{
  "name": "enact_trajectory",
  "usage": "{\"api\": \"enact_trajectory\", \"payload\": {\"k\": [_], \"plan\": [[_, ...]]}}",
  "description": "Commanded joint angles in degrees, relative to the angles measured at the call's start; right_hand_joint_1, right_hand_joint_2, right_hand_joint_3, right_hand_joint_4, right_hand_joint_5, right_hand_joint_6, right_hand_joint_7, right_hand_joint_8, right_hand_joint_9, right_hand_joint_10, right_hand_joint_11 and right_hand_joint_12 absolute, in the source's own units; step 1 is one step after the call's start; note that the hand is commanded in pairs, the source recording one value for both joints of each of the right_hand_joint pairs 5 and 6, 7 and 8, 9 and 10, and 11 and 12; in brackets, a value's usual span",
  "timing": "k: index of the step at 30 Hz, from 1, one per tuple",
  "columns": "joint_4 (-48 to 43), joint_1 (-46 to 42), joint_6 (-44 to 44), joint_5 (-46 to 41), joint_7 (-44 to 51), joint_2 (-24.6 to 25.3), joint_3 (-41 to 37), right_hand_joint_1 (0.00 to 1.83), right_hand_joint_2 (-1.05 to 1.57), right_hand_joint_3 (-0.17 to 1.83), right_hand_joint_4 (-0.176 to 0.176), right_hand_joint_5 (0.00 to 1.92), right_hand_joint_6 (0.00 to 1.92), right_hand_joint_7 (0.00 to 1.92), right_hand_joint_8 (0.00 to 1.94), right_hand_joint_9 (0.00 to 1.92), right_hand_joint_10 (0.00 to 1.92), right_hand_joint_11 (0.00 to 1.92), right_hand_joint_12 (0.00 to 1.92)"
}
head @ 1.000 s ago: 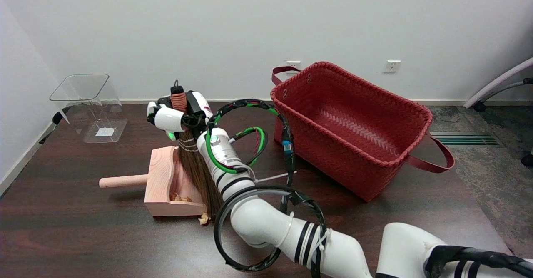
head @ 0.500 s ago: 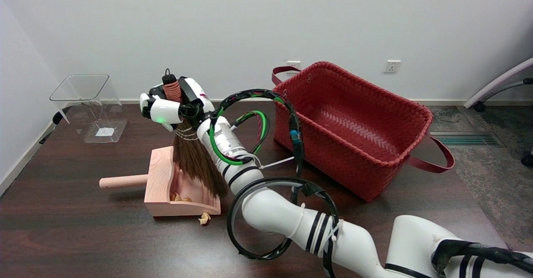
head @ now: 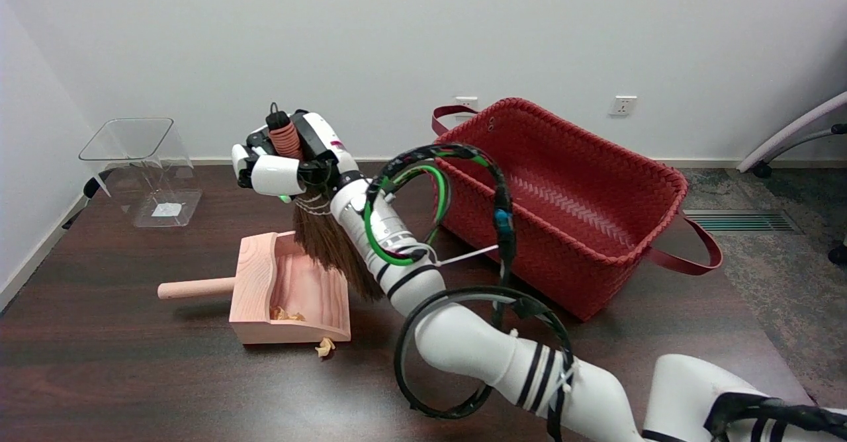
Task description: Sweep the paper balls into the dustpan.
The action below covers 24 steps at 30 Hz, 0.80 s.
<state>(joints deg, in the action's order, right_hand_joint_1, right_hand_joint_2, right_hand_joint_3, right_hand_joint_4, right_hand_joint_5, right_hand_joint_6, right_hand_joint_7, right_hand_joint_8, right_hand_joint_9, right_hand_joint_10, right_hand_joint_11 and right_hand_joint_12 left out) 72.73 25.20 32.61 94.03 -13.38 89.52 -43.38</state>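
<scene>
A pink wooden dustpan (head: 291, 296) holds crumpled paper (head: 286, 313); one tan paper ball (head: 324, 347) lies just outside its open front edge.

The right hand (head: 284, 164) grips a small broom (head: 331, 247) above the wooden dustpan (head: 291, 293). One paper ball (head: 286, 313) lies inside it; another paper ball (head: 325, 347) sits on the counter (head: 132, 376) just beside its front edge.

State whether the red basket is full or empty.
Empty, as far as shows: the red basket stands upright and only its bare woven floor and walls show. Its near corner is hidden.
</scene>
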Motion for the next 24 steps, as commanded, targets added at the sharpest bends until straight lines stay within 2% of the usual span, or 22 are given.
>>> {"api": "enact_trajectory", "payload": {"k": [1,9,24], "plan": [[12.75,-9.03,-0.43,1.11,4.98,-4.14,-2.71,1.09,0.92,1.10,0.000,1.92,1.92,1.92,1.92,1.92,1.92,1.92,1.92],[17.47,-12.98,-0.44,-1.16,4.98,-6.40,-3.45,1.10,0.92,1.09,0.000,1.92,1.92,1.92,1.92,1.92,1.92,1.92,1.92],[28.45,-22.29,0.41,-1.21,7.13,-7.61,-3.55,1.10,0.90,1.09,0.000,1.92,1.92,1.92,1.92,1.92,1.92,1.92,1.92]]}}
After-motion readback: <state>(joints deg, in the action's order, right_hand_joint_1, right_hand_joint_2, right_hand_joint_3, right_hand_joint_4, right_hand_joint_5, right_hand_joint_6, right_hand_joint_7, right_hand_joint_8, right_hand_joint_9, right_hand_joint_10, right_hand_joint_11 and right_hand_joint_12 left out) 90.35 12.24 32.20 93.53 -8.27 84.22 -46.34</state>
